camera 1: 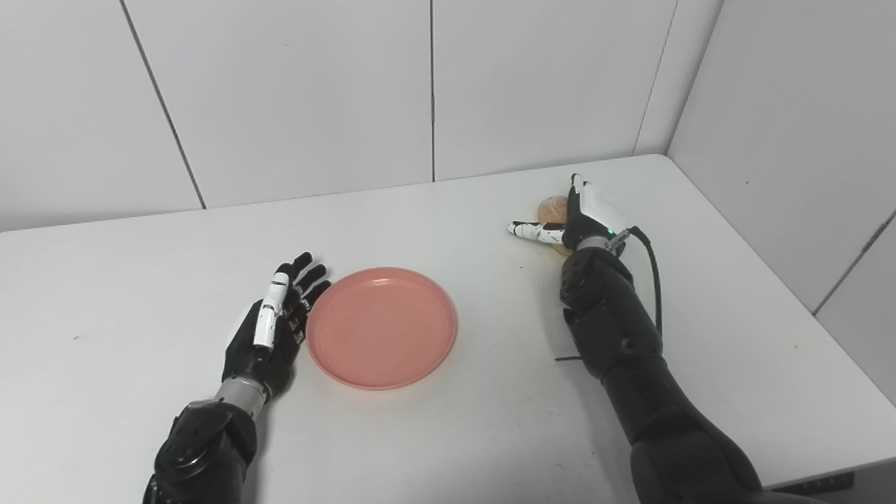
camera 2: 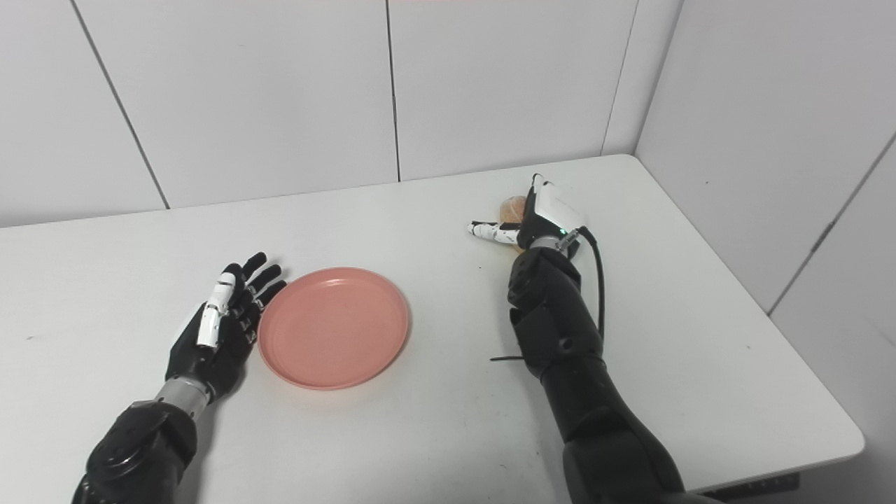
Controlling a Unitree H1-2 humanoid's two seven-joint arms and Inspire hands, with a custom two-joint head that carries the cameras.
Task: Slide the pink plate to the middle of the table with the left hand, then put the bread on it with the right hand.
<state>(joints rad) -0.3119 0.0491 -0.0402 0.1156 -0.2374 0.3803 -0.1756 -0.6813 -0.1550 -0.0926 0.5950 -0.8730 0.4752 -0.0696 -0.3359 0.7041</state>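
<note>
The pink plate lies flat on the white table, a little left of the middle. My left hand rests palm-in beside the plate's left rim, open, fingers stretched along the rim. At the back right sits the round tan bread on the table. My right hand is over it, back of the hand toward the camera, hiding most of it. Its thumb sticks out straight to the left past the bread, not closed on it. The other fingers are mostly hidden behind the hand.
White wall panels stand close behind the table and along its right side. The table's right edge and near right corner lie beside my right arm. A black cable runs along the right forearm.
</note>
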